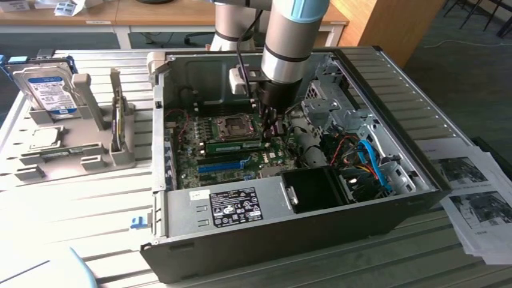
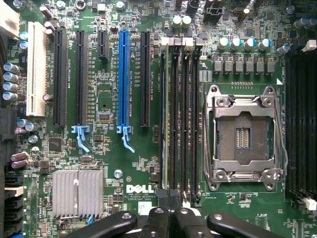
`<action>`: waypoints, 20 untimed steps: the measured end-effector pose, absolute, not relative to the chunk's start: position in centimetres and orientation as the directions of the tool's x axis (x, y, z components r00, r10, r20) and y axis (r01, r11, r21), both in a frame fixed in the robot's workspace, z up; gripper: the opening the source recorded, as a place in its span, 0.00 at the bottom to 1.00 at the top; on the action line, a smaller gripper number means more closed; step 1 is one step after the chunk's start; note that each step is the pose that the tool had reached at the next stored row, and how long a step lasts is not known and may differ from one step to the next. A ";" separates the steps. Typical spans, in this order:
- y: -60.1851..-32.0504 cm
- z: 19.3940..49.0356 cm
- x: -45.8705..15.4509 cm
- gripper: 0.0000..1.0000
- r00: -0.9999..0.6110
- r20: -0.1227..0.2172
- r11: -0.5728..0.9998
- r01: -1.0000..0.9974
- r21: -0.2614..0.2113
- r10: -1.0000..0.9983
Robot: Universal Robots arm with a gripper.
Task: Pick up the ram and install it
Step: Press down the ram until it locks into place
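The ram (image 1: 236, 144) is a long green stick standing on edge in a memory slot on the motherboard, inside the open computer case (image 1: 416, 180). In the wrist view I look straight down on the ram (image 2: 163, 124), a thin strip in the memory slot nearest the blue slot (image 2: 123, 79). My gripper (image 1: 268, 128) hangs over the end of the ram toward the exterior view's right, beside the empty processor socket (image 1: 237, 124). The gripper (image 2: 168, 214) is shut, fingers pressed together with nothing between them. Whether they touch the ram I cannot tell.
The processor socket (image 2: 243, 136) has more dark memory slots (image 2: 297, 124) on its other side. Blue cables (image 1: 375, 162) and a black fan housing (image 1: 320, 189) crowd the case's right. A grey holder (image 1: 96, 114) with a hard drive (image 1: 50, 90) stands left; printed sheets (image 1: 476, 198) lie right.
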State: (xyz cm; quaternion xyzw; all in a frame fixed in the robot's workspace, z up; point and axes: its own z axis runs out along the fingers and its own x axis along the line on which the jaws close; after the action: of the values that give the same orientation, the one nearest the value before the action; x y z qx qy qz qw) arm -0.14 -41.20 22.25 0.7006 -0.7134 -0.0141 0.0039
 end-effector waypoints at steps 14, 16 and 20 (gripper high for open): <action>-41.2 23.9 -0.1 0.09 -0.018 -0.014 0.018 -0.999 0.034 -1.000; -41.2 23.9 -0.1 0.09 -0.018 -0.014 0.018 -0.999 0.034 -1.000; -41.2 24.0 -0.1 0.09 -0.018 -0.014 0.018 -0.999 0.034 -1.000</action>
State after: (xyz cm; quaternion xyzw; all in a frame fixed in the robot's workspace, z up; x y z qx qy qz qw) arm -0.08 -41.21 23.96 0.7006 -0.7134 -0.0168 0.0071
